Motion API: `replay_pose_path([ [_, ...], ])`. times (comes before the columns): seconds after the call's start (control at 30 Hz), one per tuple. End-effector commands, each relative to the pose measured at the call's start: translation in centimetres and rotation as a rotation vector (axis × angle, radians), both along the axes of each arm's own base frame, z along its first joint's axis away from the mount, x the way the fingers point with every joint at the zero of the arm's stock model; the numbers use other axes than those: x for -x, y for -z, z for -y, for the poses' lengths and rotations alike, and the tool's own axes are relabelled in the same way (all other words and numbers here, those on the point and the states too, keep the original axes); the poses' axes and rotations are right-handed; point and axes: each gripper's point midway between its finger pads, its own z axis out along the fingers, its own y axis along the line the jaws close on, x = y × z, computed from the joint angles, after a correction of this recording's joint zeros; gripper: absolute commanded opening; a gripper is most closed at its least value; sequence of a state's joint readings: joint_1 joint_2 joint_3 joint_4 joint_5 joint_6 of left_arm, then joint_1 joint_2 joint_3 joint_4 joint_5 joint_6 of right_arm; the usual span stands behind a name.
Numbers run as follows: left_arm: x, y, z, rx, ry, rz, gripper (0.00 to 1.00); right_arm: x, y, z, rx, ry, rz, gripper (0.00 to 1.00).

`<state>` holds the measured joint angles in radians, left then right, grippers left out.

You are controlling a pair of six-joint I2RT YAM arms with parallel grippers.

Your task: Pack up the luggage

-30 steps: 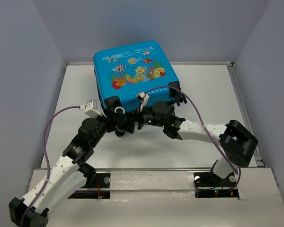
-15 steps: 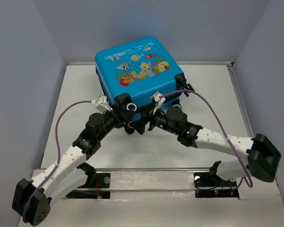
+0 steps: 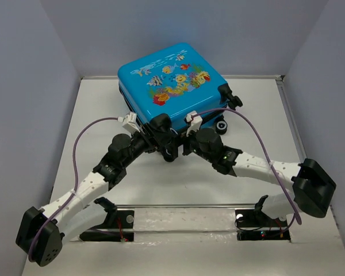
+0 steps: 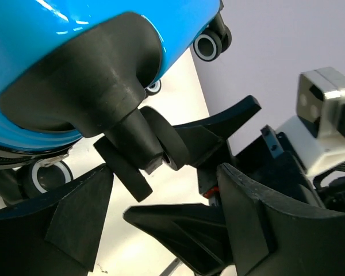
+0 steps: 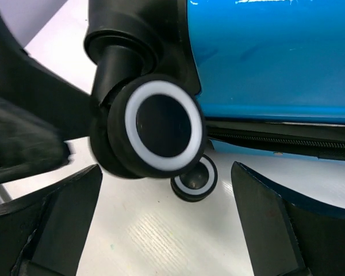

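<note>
Left pincer (image 3: 161,144) and right pincer (image 3: 187,142) meet nose to nose at the near corner of the luggage (image 3: 169,80), each spread wide and pinching nothing. Both arms reach low and forward from their bases, elbows swung outward and forearms converging toward the middle of the counter (image 3: 92,115). The luggage sits at the far middle of the counter with its fish print facing up, its near corner just above the two pincers.

The left wrist camera shows a black corner wheel (image 4: 161,146) under its housing, between the left fingers (image 4: 63,224) and touching neither, with the right pincer just beyond. The right wrist camera shows a white-ringed wheel (image 5: 164,126) centred between the right fingers (image 5: 264,224) with gaps on both sides, and a second wheel (image 5: 194,179) behind it. Only the overhead view shows the fish print.
</note>
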<state>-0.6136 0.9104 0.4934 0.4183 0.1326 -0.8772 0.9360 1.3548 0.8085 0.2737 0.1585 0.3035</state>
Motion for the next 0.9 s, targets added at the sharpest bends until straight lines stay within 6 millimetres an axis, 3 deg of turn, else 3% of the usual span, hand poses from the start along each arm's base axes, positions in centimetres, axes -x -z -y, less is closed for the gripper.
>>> replay_pose_path([
  [0.0,-0.5,-5.1,-0.5,0.079,-0.011,0.130,0.85,-2.5,-4.7,-1.3,-0.100,0.033,0.122,1.00],
  [0.23,-1.1,-3.0,0.5,0.103,0.038,0.070,0.85,-2.8,-6.9,-3.3,-0.287,-0.009,0.143,0.97],
  [0.27,-1.2,-3.2,0.4,0.108,0.037,0.078,0.85,-3.0,-7.6,-3.3,-0.310,-0.022,0.160,0.97],
  [0.4,-1.0,-3.2,-0.2,0.140,0.016,0.084,0.85,-2.8,-7.6,-4.0,-0.379,-0.075,0.120,0.98],
  [0.5,-0.8,-3.9,-0.8,0.152,0.002,0.106,0.85,-3.7,-7.8,-3.6,-0.417,-0.056,0.120,0.98],
  [0.57,-0.6,-4.1,-1.4,0.150,-0.014,0.115,0.85,-3.5,-7.9,-3.8,-0.456,-0.078,0.102,0.91],
  [0.6,-0.5,-4.0,-1.6,0.147,-0.019,0.115,0.85,-3.5,-7.9,-3.8,-0.466,-0.078,0.097,0.76],
  [0.67,-0.4,-3.1,-2.0,0.138,-0.027,0.100,0.85,-3.6,-8.0,-3.9,-0.469,-0.078,0.095,0.60],
  [0.7,-0.3,-2.8,-2.2,0.134,-0.031,0.095,0.84,-3.7,-7.9,-3.9,-0.466,-0.068,0.091,0.44],
  [0.77,-0.1,-1.5,-2.9,0.109,-0.055,0.079,0.82,-3.7,-7.9,-3.6,-0.470,-0.056,0.087,0.28],
  [0.83,0.3,-0.5,-3.9,0.099,-0.091,0.066,0.81,-3.9,-7.5,-3.1,-0.459,-0.043,0.074,0.22],
  [0.87,0.5,1.1,-4.4,0.090,-0.115,0.038,0.78,-3.7,-7.7,-2.9,-0.464,-0.043,0.074,0.22],
])
